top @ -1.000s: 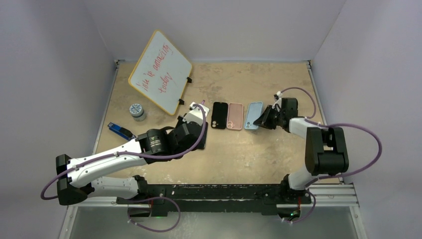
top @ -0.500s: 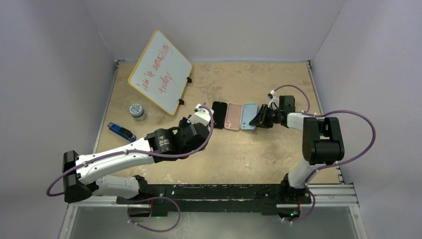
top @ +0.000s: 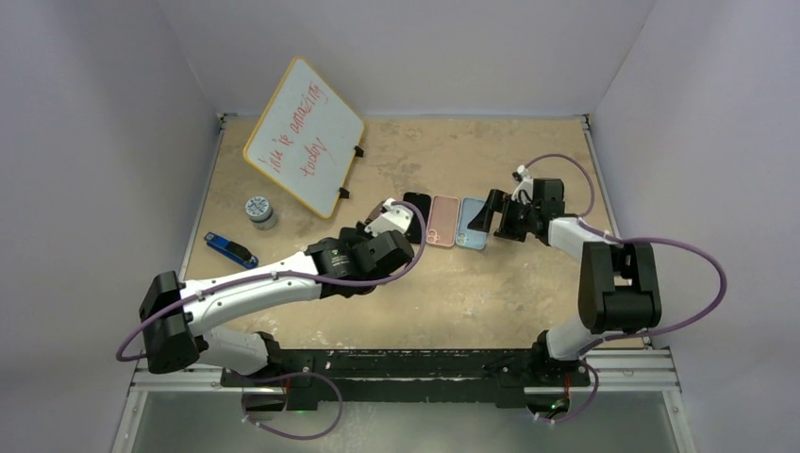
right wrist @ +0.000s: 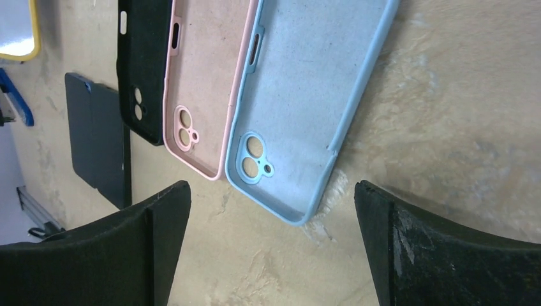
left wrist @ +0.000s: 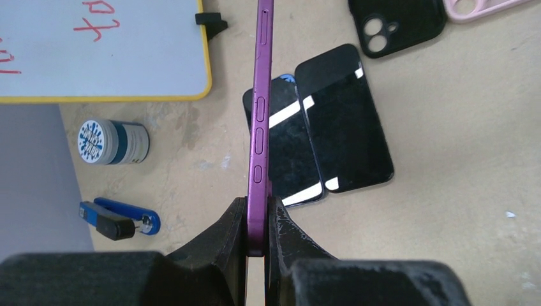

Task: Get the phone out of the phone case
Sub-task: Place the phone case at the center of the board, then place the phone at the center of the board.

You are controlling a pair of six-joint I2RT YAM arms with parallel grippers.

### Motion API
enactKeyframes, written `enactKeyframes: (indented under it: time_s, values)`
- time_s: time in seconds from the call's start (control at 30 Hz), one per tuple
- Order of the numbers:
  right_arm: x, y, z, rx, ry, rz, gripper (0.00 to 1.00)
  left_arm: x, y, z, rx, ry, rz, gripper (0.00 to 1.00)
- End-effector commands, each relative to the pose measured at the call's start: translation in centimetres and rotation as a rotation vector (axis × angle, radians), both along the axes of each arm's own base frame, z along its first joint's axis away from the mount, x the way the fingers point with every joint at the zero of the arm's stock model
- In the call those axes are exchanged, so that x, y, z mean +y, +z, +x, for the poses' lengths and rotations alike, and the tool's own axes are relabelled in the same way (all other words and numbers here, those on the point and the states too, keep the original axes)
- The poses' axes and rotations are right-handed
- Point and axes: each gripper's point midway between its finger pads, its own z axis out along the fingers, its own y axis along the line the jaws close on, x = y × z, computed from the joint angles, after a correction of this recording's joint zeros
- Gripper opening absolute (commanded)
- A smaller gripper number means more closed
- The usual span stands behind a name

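1. Left claw (left wrist: 257, 220) pinches the purple phone (left wrist: 260, 127) on edge, above the surface (left wrist: 446, 191).
2. Right claw (right wrist: 268, 191) gapes wide over the empty blue case (right wrist: 306, 83).
3. Extraction looks done; next, lay the phone flat, gently.

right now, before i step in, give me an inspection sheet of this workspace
surface: tan table, mottled.
job's things: purple phone held on edge, out of any case; black case, pink case and blue case in a row, inner side up, all look empty; two dark phones flat, side by side.
clutter: whiteboard with red writing, tin, blue tool.
grippers: left gripper jaws shut on purple phone; right gripper jaws open over blue case.
cables: purple cables loop off both arms.
surroundings: pale walls; nothing else seen.
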Motion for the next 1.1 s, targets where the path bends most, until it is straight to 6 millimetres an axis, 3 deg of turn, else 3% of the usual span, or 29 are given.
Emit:
enactKeyframes:
  time_s: [0.0,0.27,0.47,0.6,0.77,0.9,1.07]
  values:
    - [-1.4,2.1,0.6,-0.106,-0.083,-0.066,0.99,1.6,0.2,1.6,-0.017,0.076,0.057,0.0]
    - [-2.4,6.7,0.6,-0.305,-0.173,-0.075,0.99,4.6,-3.6,3.4,0.113,0.152,0.173,0.0]
    - [-0.6,7.3,-0.1,-0.321,-0.115,-0.021,0.99,7.4,-5.8,3.9,0.198,0.195,0.277,0.0]
    - [0.2,7.4,-0.4,-0.319,-0.092,-0.019,0.99,7.5,-6.4,3.8,0.222,0.187,0.281,0.0]
    - [0.3,7.7,-0.4,-0.326,-0.089,-0.026,0.99,5.6,-6.0,3.7,0.236,0.151,0.22,0.0]
    - [0.3,7.7,-0.4,-0.327,-0.09,-0.026,0.99,1.9,-4.5,2.5,0.197,0.092,0.184,0.0]
    - [0.4,7.8,-0.5,-0.332,-0.089,-0.031,0.99,-2.7,-4.7,0.4,0.229,0.03,0.148,0.0]
